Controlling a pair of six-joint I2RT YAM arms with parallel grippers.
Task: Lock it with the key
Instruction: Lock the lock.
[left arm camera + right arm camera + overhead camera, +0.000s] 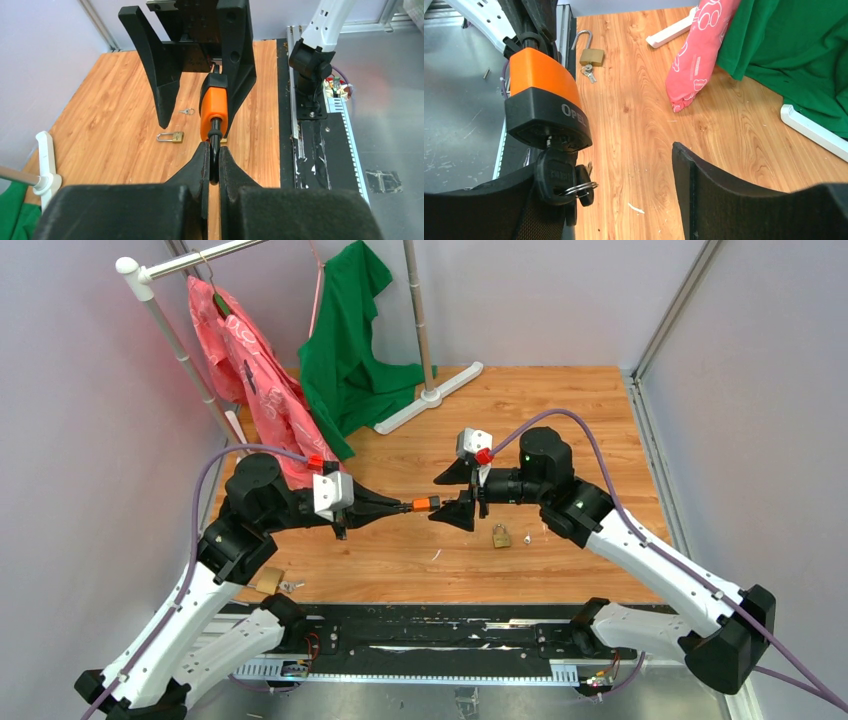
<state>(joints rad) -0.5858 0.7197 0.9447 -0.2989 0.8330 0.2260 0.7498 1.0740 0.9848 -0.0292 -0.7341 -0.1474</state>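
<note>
Padlock (422, 504), orange and black, hangs in the air over the middle of the wooden counter (560, 400), held between the two arms. From above, the left gripper (400, 506) is pinched tight on its shackle end, while the right gripper (466, 490) stands with its jaws spread wide at the padlock's far end.

Through the left wrist camera, the shackle (214, 150) is squeezed between the closed fingers, and a brass padlock (171, 136) and a loose key (187, 111) lie on the wood below.

Through the right wrist camera, the black key (555, 175) sits in the keyhole, beside one finger; the other finger is well apart, so nothing is gripped. I judge the key-turning step is next: close on the key head, then rotate. Open wood lies below; the clothes rack (170, 315) and the green garment (794, 50) occupy the far left corner.
</note>
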